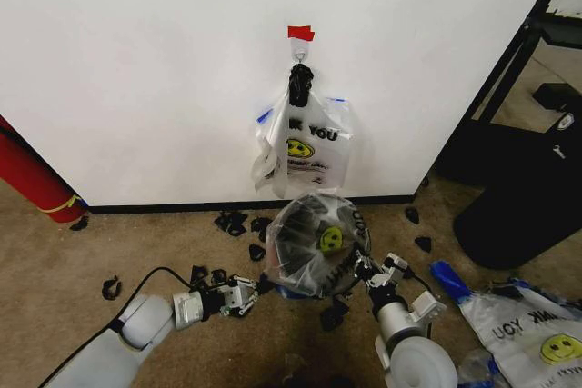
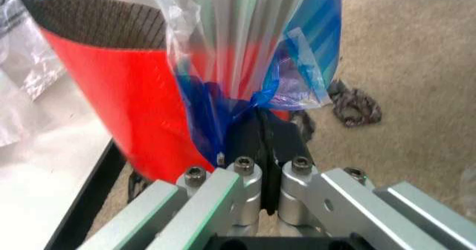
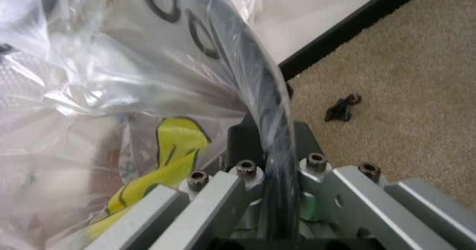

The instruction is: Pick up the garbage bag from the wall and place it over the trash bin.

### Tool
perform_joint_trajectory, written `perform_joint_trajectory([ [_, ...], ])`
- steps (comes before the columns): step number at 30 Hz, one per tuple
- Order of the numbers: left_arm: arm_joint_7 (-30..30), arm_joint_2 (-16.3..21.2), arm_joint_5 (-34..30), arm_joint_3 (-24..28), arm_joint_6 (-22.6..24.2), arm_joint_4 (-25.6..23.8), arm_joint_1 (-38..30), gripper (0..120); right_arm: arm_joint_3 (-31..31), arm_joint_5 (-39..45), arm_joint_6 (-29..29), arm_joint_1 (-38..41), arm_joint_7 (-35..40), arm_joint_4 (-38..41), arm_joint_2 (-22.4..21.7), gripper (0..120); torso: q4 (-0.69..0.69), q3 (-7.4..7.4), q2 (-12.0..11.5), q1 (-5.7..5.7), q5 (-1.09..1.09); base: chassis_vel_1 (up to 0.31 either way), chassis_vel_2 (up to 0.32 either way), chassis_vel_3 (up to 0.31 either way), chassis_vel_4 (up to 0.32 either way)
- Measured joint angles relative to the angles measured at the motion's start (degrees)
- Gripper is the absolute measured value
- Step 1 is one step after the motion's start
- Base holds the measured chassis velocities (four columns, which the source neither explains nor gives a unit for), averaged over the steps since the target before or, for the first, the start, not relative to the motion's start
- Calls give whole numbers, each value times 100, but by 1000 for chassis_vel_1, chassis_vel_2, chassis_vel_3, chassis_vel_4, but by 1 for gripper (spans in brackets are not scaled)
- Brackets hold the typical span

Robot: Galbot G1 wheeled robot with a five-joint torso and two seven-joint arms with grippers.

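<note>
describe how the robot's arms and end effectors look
Both arms have smooth, rounded white-grey shells. The left end effector and right end effector are bare silver metal bars joined with dark hex bolts, ending in black fingers. A black cable loops along the left arm.

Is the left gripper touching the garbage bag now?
Touching. In the left wrist view the left gripper is shut on the garbage bag's blue edge.

Both arms reached low and forward. The left end effector point(image 1: 257, 289) was clamped shut; the right end effector point(image 1: 362, 270) was clamped shut too, wrist angled forward and slightly down.
</note>
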Motion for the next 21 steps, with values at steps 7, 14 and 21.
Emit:
perform_joint_trajectory([
  [7,160,-40,39,39,-41,66,29,0,37,251,-141,70,123,22,69,0,0,0,0,0,-1,0,0,0,0],
  [14,134,-39,-459,122,-304,225,-20,15,24,681,-350,154,281,-4,179,0,0,0,0,0,-1,0,0,0,0],
  [21,880,-26,-954,-137,-491,497,-204,39,167,1014,-530,302,478,-73,271,0,1,0,0,0,-1,0,0,0,0],
])
